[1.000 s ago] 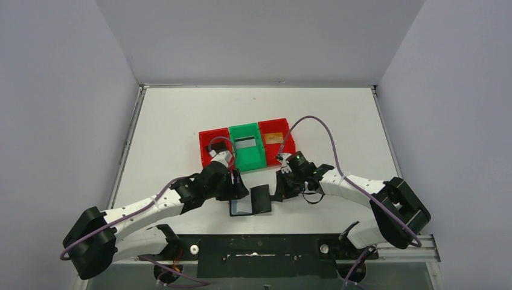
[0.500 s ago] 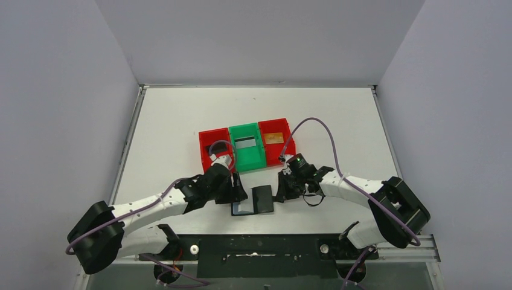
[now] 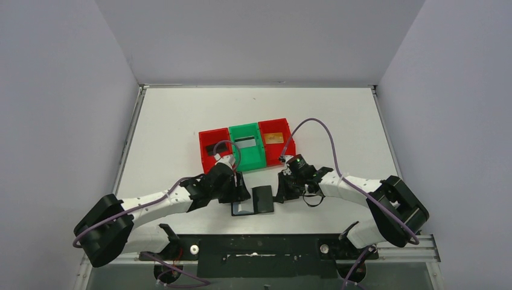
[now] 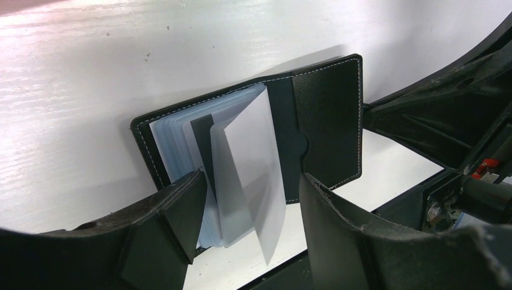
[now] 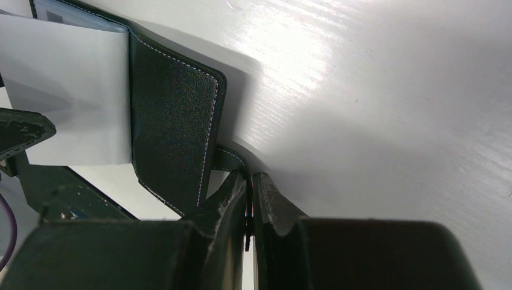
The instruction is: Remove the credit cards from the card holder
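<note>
Open card holder (image 4: 326,115) lies between both claws: left claw (image 4: 250,184) wide, straddling its clear sleeves (image 4: 247,151); right claw (image 5: 249,181) pinched shut on its right-edge tab (image 5: 226,158).

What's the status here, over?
Left jaws open astride wallet sleeves. Right jaws shut on its tab. Cards sit in bins. Nothing blocking.

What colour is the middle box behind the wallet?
The middle box is green. The top view shows it best.
</note>
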Available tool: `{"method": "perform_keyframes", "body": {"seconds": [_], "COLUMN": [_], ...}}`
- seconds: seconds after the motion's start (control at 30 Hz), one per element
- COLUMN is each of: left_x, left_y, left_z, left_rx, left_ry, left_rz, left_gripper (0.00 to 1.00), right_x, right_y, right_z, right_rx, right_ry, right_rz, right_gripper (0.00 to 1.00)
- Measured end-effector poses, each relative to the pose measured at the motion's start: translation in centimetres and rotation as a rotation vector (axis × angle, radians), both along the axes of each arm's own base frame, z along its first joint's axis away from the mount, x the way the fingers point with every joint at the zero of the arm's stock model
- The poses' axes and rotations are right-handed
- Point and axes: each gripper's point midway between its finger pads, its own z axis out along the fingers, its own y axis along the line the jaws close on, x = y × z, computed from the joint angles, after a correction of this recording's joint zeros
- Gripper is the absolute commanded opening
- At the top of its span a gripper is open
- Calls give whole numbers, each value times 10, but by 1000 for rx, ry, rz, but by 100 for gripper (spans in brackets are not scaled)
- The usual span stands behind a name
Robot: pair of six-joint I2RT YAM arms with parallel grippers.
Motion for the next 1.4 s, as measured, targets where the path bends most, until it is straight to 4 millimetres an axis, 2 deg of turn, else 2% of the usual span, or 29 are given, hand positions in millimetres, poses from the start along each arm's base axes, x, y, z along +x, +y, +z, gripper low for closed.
{"method": "perform_keyframes", "body": {"seconds": [0.13,0.5,0.63,0.93,1.07,1.27,1.33,1.4], "left_x": [0,8,4,2,4,1,0,-1], "left_y": [-3,-13,-17,-52,-67,-71,-71,-70], "left_z": [-2,18,20,36,30,3,-4,-9], "left_rx": [-5,-39,-56,-175,-186,-135,-119,-107], "left_ry": [1,-48,-43,-29,-1,61,75,82], "left_rz": [-17,-39,-67,-187,-219,-228,-228,-226], "left_gripper": [56,54,54,54,53,51,51,49], "right_x": [-1,2,4,8,9,10,13,16], "right_y": [0,3,5,14,17,14,10,6], "right_z": [-1,-1,-1,0,1,8,12,19], "right_rx": [-1,14,24,86,125,156,150,155], "right_ry": [4,3,1,-2,-4,-20,-38,-64], "right_rz": [-4,-20,-31,-77,-110,-179,-211,-248], "right_gripper": [7,8,9,20,27,50,51,40]}}
